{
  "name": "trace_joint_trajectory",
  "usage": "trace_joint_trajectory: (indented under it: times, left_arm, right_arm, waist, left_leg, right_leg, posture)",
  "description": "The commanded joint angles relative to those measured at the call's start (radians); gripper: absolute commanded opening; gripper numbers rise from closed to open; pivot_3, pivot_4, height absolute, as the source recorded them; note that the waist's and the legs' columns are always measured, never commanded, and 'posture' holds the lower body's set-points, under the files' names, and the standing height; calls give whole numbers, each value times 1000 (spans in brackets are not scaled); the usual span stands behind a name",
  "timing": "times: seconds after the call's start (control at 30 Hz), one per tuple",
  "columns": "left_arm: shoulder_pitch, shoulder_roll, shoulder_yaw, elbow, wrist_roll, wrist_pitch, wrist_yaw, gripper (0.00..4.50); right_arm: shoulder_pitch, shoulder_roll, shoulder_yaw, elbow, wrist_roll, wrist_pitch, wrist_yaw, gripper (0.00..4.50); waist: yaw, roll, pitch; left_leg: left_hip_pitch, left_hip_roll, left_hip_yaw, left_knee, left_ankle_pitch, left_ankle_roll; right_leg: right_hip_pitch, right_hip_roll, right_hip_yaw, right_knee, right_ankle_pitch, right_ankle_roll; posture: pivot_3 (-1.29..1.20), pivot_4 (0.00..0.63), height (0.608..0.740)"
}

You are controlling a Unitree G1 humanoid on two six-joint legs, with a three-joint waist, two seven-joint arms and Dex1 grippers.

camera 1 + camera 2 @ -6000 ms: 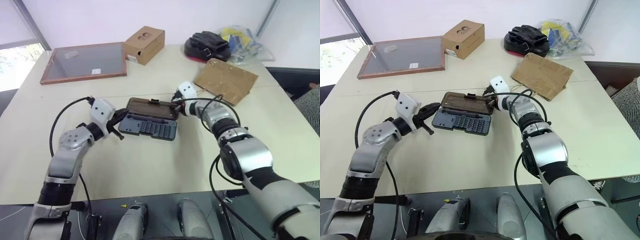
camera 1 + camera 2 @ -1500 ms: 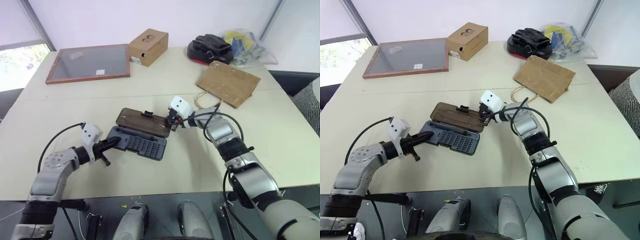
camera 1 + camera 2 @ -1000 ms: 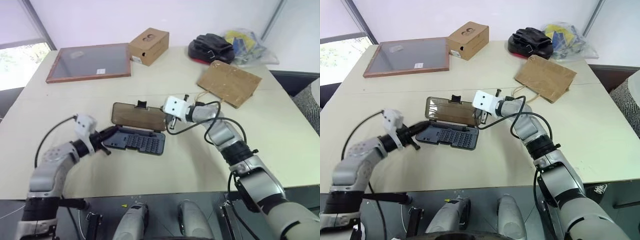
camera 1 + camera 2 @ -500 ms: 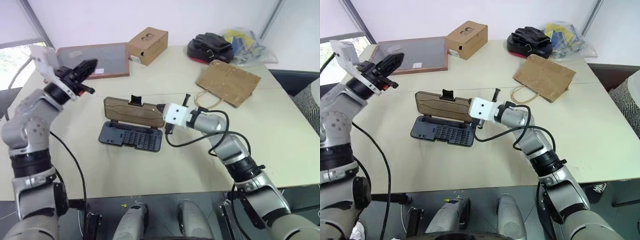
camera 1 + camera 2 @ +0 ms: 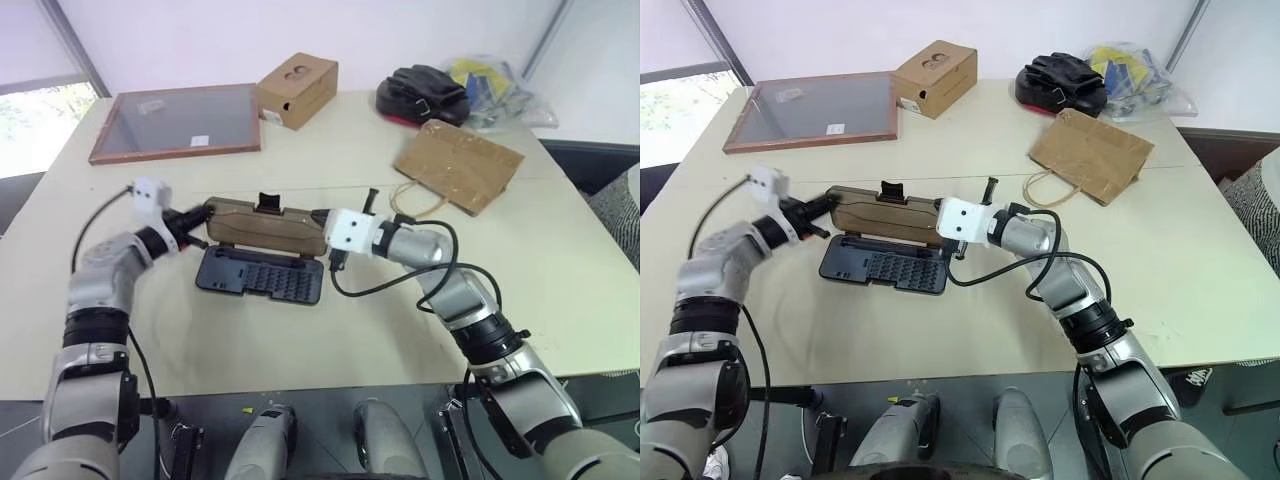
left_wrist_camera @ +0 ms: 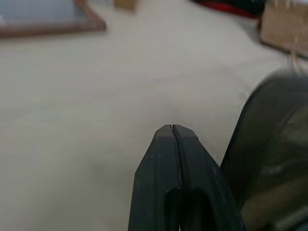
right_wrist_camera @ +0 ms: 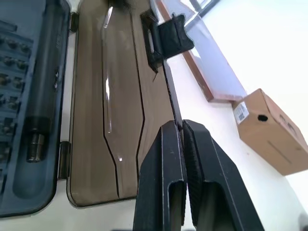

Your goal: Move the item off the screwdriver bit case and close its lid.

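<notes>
Table [image 5: 300, 340] around your open case [image 5: 262, 272] lies bare — bag [image 5: 458, 167] sits far right; both clenched grippers [image 5: 818, 212] [image 5: 958, 243] flank the raised lid [image 5: 885, 215].

The bit case [image 5: 262, 277] lies mid-table, its lid [image 5: 265, 226] raised behind the tray. The paper bag [image 5: 458, 166] lies well apart, behind and to its right. The glass panel [image 5: 175, 122] lies behind, to the left.

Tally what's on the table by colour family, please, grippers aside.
Brown or tan: 4 – paper bag, cardboard box, wooden-framed panel, smoky case lid
Dark or black: 2 – bit case tray, black heap
Clear with colours: 1 – plastic bag
Total: 7
</notes>
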Motion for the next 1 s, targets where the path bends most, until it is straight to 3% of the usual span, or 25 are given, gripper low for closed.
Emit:
trace_joint_trajectory:
  times: [0.03, 0.27, 0.37, 0.6, 1.0]
  left_arm:
    - [-74, 0, -11, 65, 32, -69, -43, 0]
    - [-145, -26, -11, 164, 61, -127, -77, 0]
    - [-151, -29, -16, 171, 69, -136, -92, 0]
    - [-120, -31, -16, 135, 77, -131, -122, 0]
    - [35, 25, -19, -86, 66, -51, -180, 0]
  right_arm:
    - [-20, 10, 12, -54, 12, -39, 18, 17]
    - [-18, 3, 32, -45, 13, -52, 61, 17]
    - [-18, 2, 32, -34, 10, -46, 69, 1056]
    - [-25, -5, 27, -27, 8, -19, 85, 4492]
    - [34, -177, -146, -267, 194, 421, 281, 4492]
  waist:
    - [1, 0, 0]
    - [0, 0, 0]
    - [0, 0, 0]
    - [1, 0, 0]
    - [2, 0, 0]
  left_leg:
    - [0, 0, 0, 0, 0, 0]
    - [0, 0, 0, 0, 0, 0]
    - [0, -1, 0, 0, 0, 0]
    - [0, -1, 0, 1, 0, 0]
    - [-1, 0, 0, 1, 0, 0]
  right_leg:
    - [0, 0, 0, 0, 0, 0]
    - [0, 0, 0, 0, 0, 0]
    - [0, 0, 0, 0, 0, 0]
    - [0, 0, 0, 0, 0, 0]
    - [0, -1, 0, 0, 0, 0]
  posture:
    - [0, 150, 740]
    - [0, 150, 740]
    - [0, 150, 740]
    - [0, 150, 740]
    - [0, 150, 740]
